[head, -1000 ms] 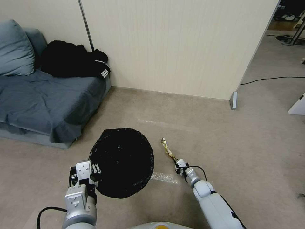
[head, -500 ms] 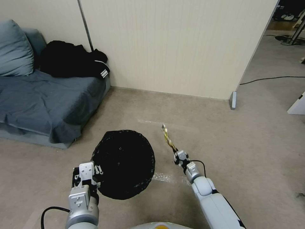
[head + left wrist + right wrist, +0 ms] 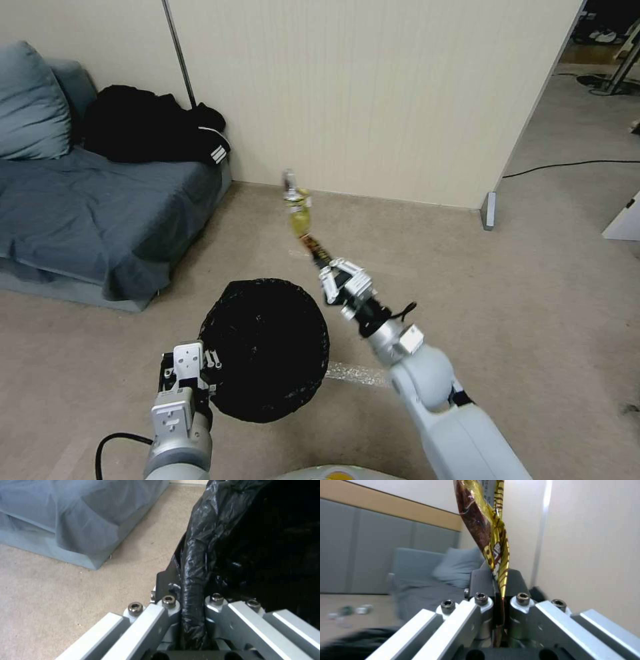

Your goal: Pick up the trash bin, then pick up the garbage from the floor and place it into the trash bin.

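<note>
Head view: the right gripper [image 3: 331, 269] is clamped on the yellow snack wrapper [image 3: 298, 208], which a second ago lay on the carpet and now juts up toward 11 o'clock, off the floor; I judge the pickup done and the drop pending. The left gripper [image 3: 200, 375] pinches the trash bin [image 3: 265, 347] at its 8 o'clock rim. The bin mouth sits at 7 o'clock from the wrapper, with bare carpet [image 3: 467, 293] around.

Left wrist view: jaws closed on the bag-wrapped rim [image 3: 193, 585]; the sofa [image 3: 66, 520] is near.

Right wrist view: jaws nip the wrapper's lower end; more litter [image 3: 350, 611] lies far off.
</note>
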